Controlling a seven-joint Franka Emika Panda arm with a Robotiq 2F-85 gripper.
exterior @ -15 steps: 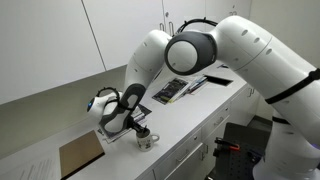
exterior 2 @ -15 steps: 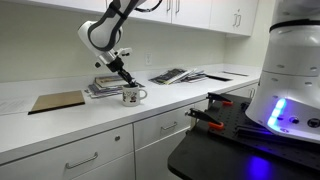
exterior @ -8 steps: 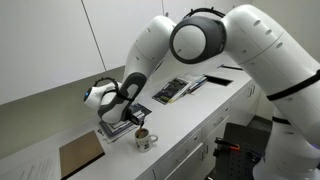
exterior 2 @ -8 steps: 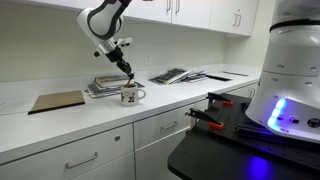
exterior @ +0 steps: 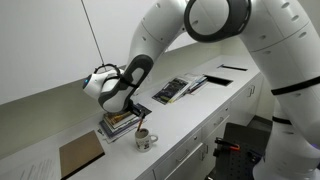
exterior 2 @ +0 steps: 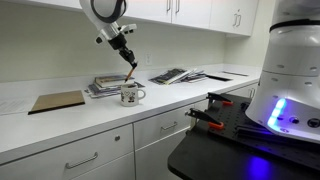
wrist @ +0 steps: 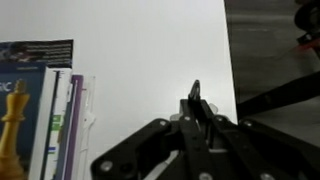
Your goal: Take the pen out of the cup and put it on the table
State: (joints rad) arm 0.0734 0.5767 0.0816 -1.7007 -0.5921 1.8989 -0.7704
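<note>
- Claw [exterior 2: 130,66] pinches the pen [exterior 2: 133,76], which hangs just above the cup [exterior 2: 130,95].
- Clear the cup's rim fully, then carry the pen sideways to bare worktop [exterior 2: 175,95] beside the cup, away from the books [exterior 2: 105,85].
- Lower it close before releasing.

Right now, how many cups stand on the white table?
1: the cup stands on the table beside the stack of books; more may hide behind the arm.

Your wrist view's left edge cuts off the books [wrist: 30,110], claw [wrist: 196,95] a dark blur at the bottom, pen [exterior 2: 133,74] too small for detail.
</note>
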